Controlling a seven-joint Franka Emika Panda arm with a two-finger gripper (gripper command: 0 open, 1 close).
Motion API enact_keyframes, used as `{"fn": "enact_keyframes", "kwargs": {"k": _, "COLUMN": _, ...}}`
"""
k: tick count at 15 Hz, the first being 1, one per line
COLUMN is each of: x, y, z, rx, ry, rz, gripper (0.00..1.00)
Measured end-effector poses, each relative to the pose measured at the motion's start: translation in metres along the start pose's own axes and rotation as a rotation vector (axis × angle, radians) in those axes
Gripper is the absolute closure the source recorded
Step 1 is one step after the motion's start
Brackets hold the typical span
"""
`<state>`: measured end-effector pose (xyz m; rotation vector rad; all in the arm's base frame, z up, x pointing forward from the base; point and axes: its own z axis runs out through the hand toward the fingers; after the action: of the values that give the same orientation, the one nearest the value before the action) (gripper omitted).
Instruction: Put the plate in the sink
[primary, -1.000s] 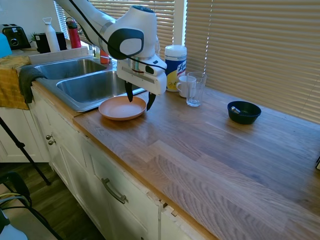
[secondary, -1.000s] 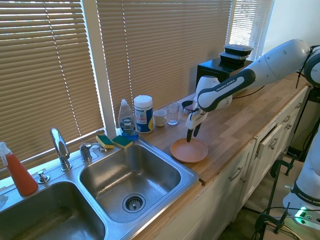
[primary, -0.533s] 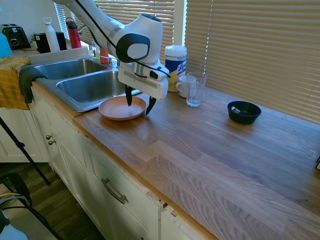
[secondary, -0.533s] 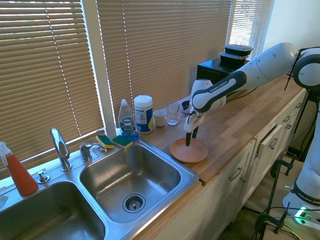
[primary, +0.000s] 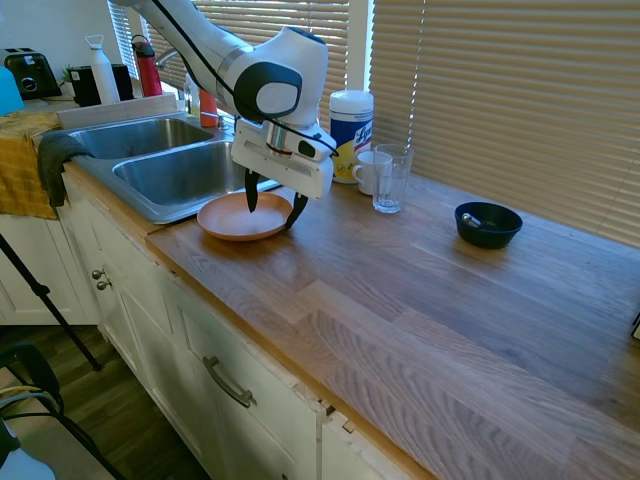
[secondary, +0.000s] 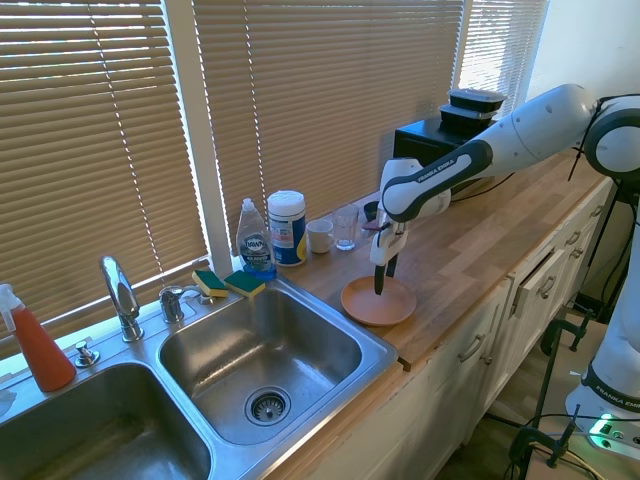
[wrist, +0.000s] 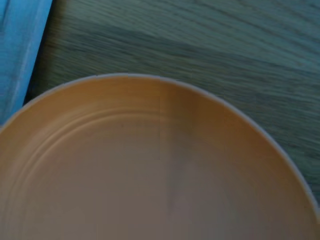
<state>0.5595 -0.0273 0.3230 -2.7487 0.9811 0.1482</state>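
The salmon-orange plate (primary: 243, 216) lies flat on the wooden table (primary: 420, 290), just beside the right-hand rim of the stainless steel double-basin sink (secondary: 262, 358), outside both basins. The white arm reaches down over the plate with its jaws (primary: 270, 208) spread and pointing downward: one dark finger (primary: 251, 195) stands over the inside of the plate, the other at its rim on the side away from the sink, so that the rim lies between them. Whether either finger touches the plate cannot be told. The wrist view shows the plate's interior and low raised rim close up, with wood grain beyond it.

Behind the plate, near the blinds, stand a cylindrical wipes canister (primary: 351, 121), a white mug (primary: 371, 171) and a clear glass (primary: 391, 178). A small dark blue bowl (primary: 488, 224) sits well apart along the table. A dish soap bottle (secondary: 254, 241) and two sponges (secondary: 228, 283) rest at the back rim of the sink, near the curved chrome faucet (secondary: 120, 296)
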Motion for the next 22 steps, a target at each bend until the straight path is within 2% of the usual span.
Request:
{"fn": "enact_keyframes", "kwargs": {"k": 15, "x": 0.003, "y": 0.003, "z": 0.014, "rx": 0.039, "ry": -0.045, "rz": 0.007, "gripper": 1.0}}
{"fn": "enact_keyframes", "kwargs": {"k": 20, "x": 0.01, "y": 0.006, "z": 0.009, "rx": 0.075, "ry": -0.067, "rz": -0.006, "gripper": 1.0}}
{"fn": "enact_keyframes", "kwargs": {"k": 22, "x": 0.013, "y": 0.01, "z": 0.008, "rx": 0.107, "ry": -0.088, "rz": -0.014, "gripper": 1.0}}
